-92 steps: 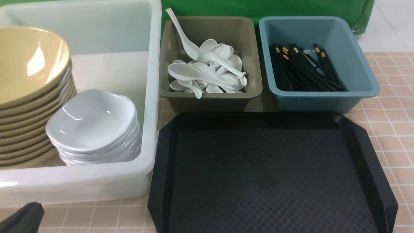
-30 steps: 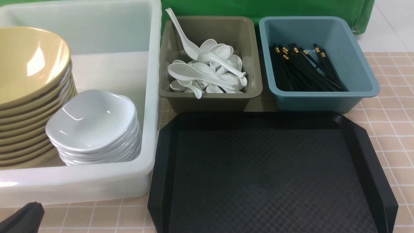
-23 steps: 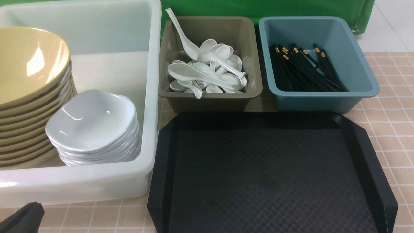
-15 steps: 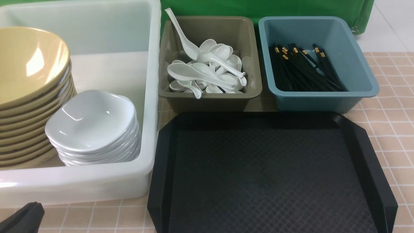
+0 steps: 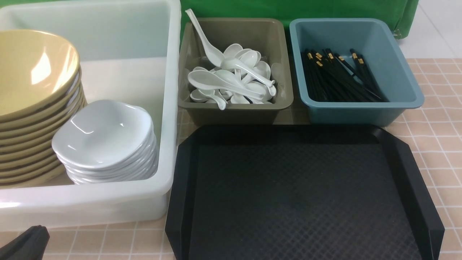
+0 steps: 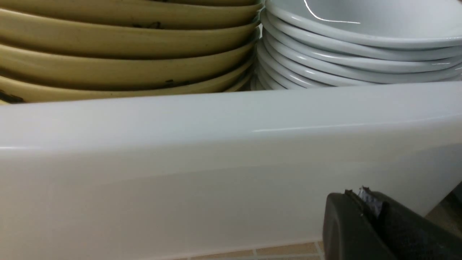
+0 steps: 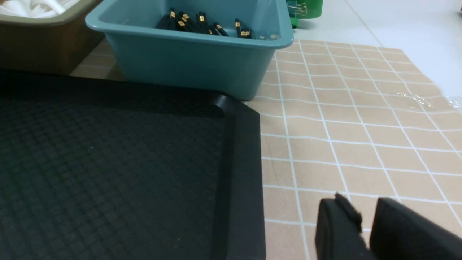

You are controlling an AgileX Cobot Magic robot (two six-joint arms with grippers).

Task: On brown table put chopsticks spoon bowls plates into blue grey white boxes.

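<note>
A: Black chopsticks (image 5: 337, 77), gold-banded, lie heaped in the blue bin (image 5: 404, 90); white spoons (image 5: 231, 81) fill the olive-grey bin (image 5: 234, 110). Mustard bowls (image 5: 32, 90) and white plates (image 5: 104, 142) sit stacked in the white tub (image 5: 90, 202).

B: Changes over the last seconds?

A: None among the dishes or bins. Black tray (image 5: 299, 195) on the brown table (image 5: 440, 137) holds nothing.

B: Meaning?

A: Sorting looks finished, judging by the bare tray.

B: Claws?

A: Left claw (image 6: 364, 202) clenched, low beside the tub's outer wall. Right claw (image 7: 366, 213) has crept slightly apart, grasping nothing, over bare table beside the tray.
</note>
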